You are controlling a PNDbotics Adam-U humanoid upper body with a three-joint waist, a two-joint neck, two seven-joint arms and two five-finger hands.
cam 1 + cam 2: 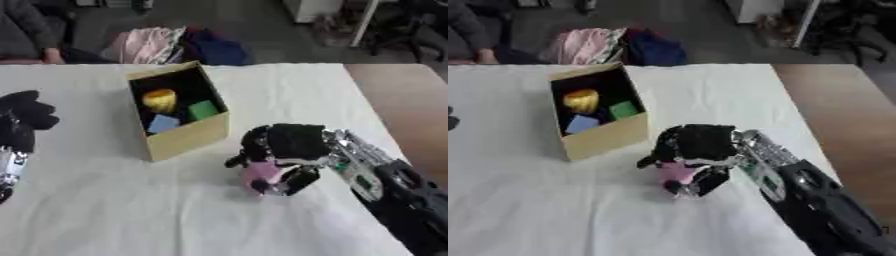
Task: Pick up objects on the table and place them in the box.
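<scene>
The pink object (261,172) sits low over the white table (105,210), just in front of the box (185,136) and a little to its right, inside the right hand (284,150). The fingers of this hand are curled around it, so only part of the pink shows between them. I cannot tell if it is already lifted or is touching the cloth.

The box is open at the top and stands flat on the table. Inside it lie a yellow object (160,100), a green block (202,109) and a blue block (163,123).

The main risk, in my judgement, is the near wall of the box: if the hand travels too low, the fingers or the pink object may hit the cardboard edge and push or tip the box. The object may also slip, because little of it is visible in the grasp.

The left hand (24,117) rests at the left edge with fingers open, holding nothing.
</scene>
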